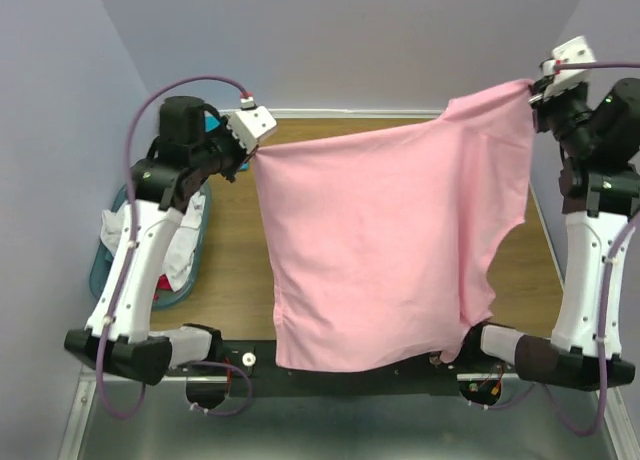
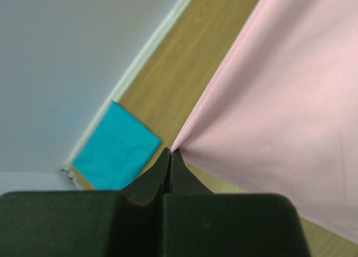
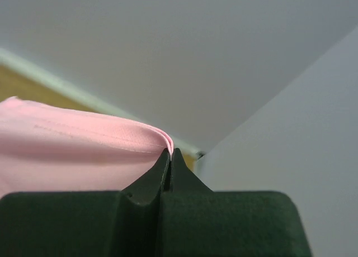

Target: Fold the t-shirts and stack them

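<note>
While both arms reach up over the wooden table [image 1: 232,270], a light pink t-shirt [image 1: 390,250] hangs spread wide between them, held off the tabletop by its two upper corners. The left gripper [image 1: 252,152] is clamped tight on the shirt's left corner. The left wrist camera shows its dark fingertips [image 2: 165,162] pressed together, with cloth fanning away from the pinch. The right gripper [image 1: 535,85] is likewise closed on the opposite corner, where the right wrist camera shows a folded hem caught between its tips. From above, the shirt's top edge slopes up from the left grip to the right one, which sits nearer the far right corner of the table. The cloth drapes toward the near edge and covers the middle of the rail between the arm bases. Whether its lower hem touches the table cannot be told. A curved notch shows along the shirt's right side.

A teal-turquoise t-shirt [image 2: 117,148] lies folded flat as a neat rectangle at the far left corner of the table, apart from the pink one. At the table's left edge, beside the left arm, a light-blue plastic basket [image 1: 197,242] holds crumpled white cloth [image 1: 180,252]. Pale walls close in the table on three sides.
</note>
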Controlling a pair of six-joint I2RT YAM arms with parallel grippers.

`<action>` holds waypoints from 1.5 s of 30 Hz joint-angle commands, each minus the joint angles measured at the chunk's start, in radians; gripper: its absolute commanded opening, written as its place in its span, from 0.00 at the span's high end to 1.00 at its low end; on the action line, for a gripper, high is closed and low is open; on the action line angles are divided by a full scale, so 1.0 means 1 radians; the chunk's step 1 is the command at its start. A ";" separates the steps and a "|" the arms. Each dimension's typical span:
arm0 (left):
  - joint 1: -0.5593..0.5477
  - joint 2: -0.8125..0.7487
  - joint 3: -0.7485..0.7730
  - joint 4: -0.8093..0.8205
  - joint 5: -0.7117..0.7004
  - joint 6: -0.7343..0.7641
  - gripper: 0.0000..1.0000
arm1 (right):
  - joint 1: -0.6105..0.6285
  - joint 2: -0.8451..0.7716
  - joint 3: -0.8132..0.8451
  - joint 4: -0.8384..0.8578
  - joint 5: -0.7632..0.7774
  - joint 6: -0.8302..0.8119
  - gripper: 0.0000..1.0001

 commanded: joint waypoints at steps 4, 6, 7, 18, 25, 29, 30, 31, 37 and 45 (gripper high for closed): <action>-0.028 0.114 -0.222 0.143 -0.087 -0.024 1.00 | -0.008 0.030 -0.384 0.026 -0.215 -0.113 0.99; -0.033 0.172 -0.285 0.212 -0.111 -0.021 1.00 | -0.003 0.084 -0.432 0.048 -0.238 -0.140 0.99; -0.034 0.204 -0.300 0.238 -0.132 -0.026 1.00 | 0.001 0.109 -0.453 0.081 -0.241 -0.141 0.99; -0.013 0.776 -0.029 0.339 -0.209 -0.034 1.00 | 0.106 0.580 -0.319 0.132 -0.138 -0.197 1.00; 0.025 0.947 0.163 0.315 -0.225 -0.018 1.00 | 0.110 0.770 -0.165 0.131 -0.094 -0.151 0.99; 0.039 0.988 0.195 0.304 -0.214 0.003 1.00 | 0.110 0.830 -0.075 0.131 -0.080 -0.128 0.99; 0.039 0.990 0.195 0.304 -0.216 0.008 1.00 | 0.110 0.833 -0.066 0.129 -0.078 -0.127 0.99; 0.041 0.990 0.192 0.304 -0.214 0.012 1.00 | 0.110 0.831 -0.061 0.129 -0.078 -0.127 0.99; 0.059 0.942 0.135 0.333 -0.196 0.048 1.00 | 0.112 0.749 -0.124 0.117 -0.092 -0.118 0.99; 0.085 0.876 0.057 0.348 -0.133 0.138 1.00 | 0.115 0.600 -0.273 0.092 -0.092 -0.122 0.99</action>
